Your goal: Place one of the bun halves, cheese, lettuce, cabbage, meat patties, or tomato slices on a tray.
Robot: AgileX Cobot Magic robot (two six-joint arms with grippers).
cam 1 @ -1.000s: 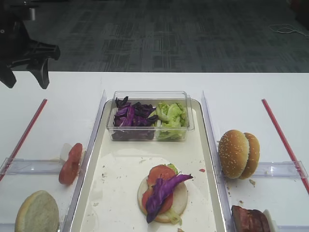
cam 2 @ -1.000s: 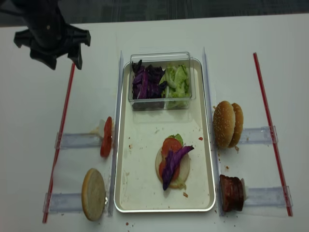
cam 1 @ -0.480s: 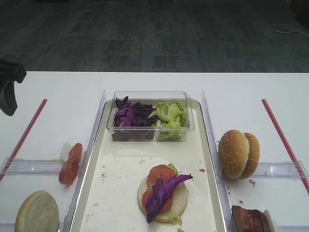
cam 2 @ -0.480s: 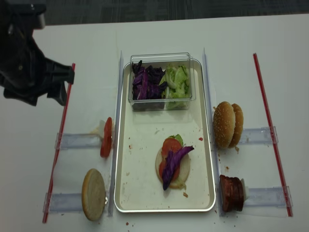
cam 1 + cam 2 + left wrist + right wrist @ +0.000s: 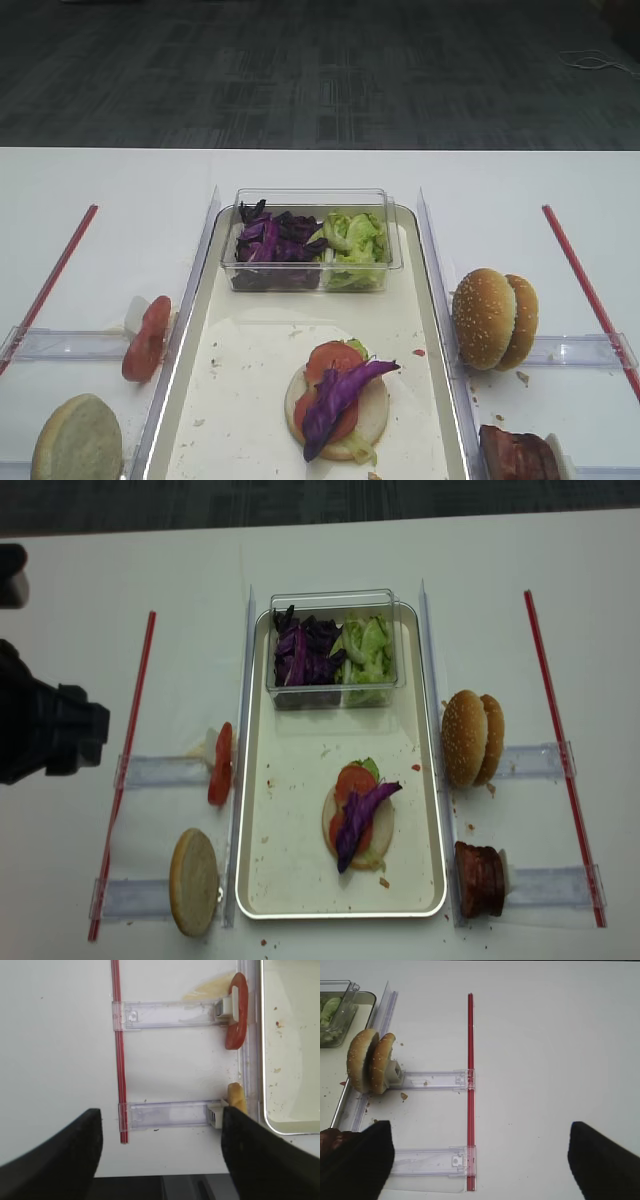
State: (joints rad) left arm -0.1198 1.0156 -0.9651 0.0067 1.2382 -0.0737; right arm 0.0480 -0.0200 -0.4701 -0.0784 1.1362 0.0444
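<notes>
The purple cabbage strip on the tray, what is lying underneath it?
The purple cabbage strip lies across a red tomato slice, with green lettuce peeking out, all stacked on a pale bun half on the tray. Anything else between the layers is covered.

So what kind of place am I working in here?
Likely a lab mock-up of a burger station: white table with red strips, a tray of staged ingredients, grey office carpet behind.
</notes>
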